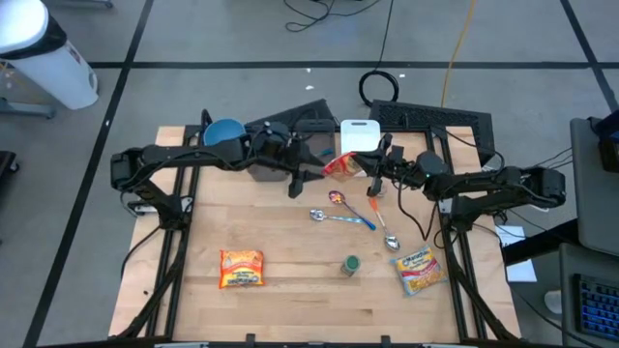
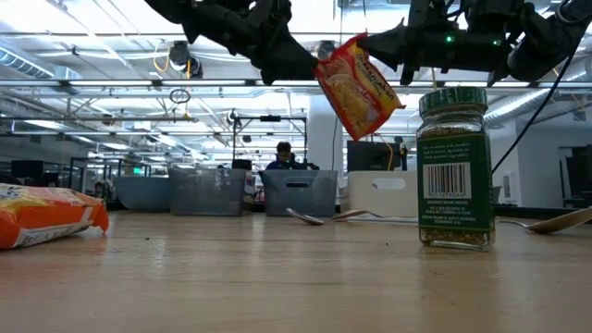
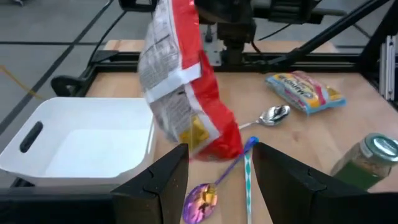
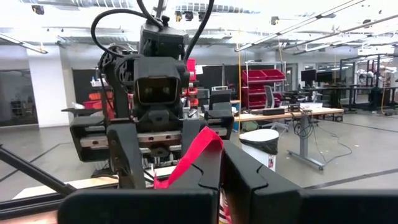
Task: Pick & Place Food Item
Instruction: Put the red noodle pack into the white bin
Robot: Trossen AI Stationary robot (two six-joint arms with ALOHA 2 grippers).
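The right gripper (image 1: 366, 170) is clenched on the top edge of a red noodle packet (image 1: 340, 166), which hangs in the air above the back middle of the wooden surface (image 1: 300, 280), at about 12 o'clock from the surface's centre. In the low view the packet (image 2: 357, 85) dangles tilted, well clear of the surface. The left gripper (image 1: 302, 177) faces it from the 9 o'clock side; its fingers (image 3: 163, 180) stand parted just beside the packet's upper left corner without closing on it, so the left gripper grasps nothing.

A white bin (image 1: 360, 136) sits at the back edge, just at 12 o'clock of the packet, with a blue bowl (image 1: 223, 130) far off at the back left. Below the packet lie three spoons: a purple-bowled one (image 1: 336, 197), a metal one with a blue handle (image 1: 343, 217) and one with an orange handle (image 1: 381, 224). A green-lidded spice jar (image 1: 350, 265) stands upright toward 6 o'clock. An orange noodle packet (image 1: 241, 268) lies at 7 o'clock, and a yellow packet (image 1: 420, 270) lies at 5 o'clock. A person (image 2: 282, 155) sits far behind the surface.
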